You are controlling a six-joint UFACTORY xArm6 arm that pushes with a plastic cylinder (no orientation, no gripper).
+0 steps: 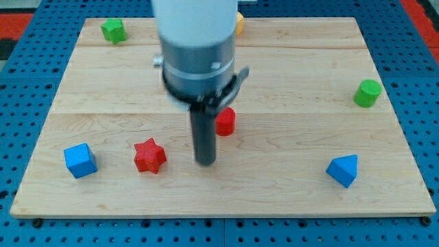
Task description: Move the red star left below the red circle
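Gripperless rod, so nothing's held: its tip sits just right of the red star, which already lies left-below the red circle; a push could overshoot toward the blue cube

My tip sits just right of the red star; the red circle is up-right of it (partly behind the rod).

My tip is sitting just to the view's right of the red star, a narrow strip of bare desk lying between them. Red circle is standing close at the rod's upper right. Blue cube is blocking the lane farther toward the view's left.
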